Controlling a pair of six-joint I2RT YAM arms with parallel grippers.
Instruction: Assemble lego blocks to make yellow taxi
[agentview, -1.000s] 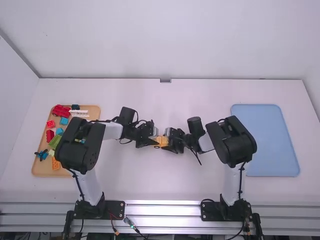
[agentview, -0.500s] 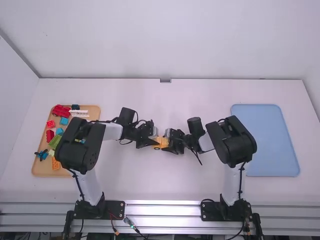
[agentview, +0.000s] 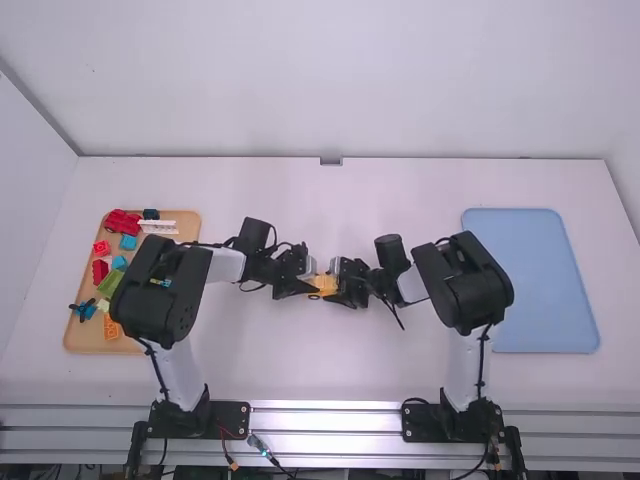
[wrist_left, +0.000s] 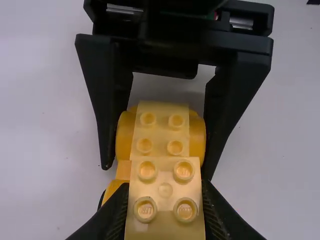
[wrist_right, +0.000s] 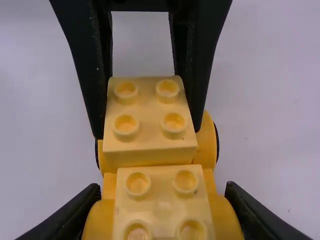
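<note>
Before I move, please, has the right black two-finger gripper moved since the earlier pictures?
No, the right gripper looks unmoved, just as far left of the flat blue tray.

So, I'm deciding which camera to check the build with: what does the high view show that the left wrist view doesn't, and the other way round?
The high view adds the tan tray with its loose coloured blocks, the blue tray and both arm bases. The left wrist view adds the round studs on top of the yellow blocks. Both show yellow pieces between the left gripper and the right gripper.
</note>
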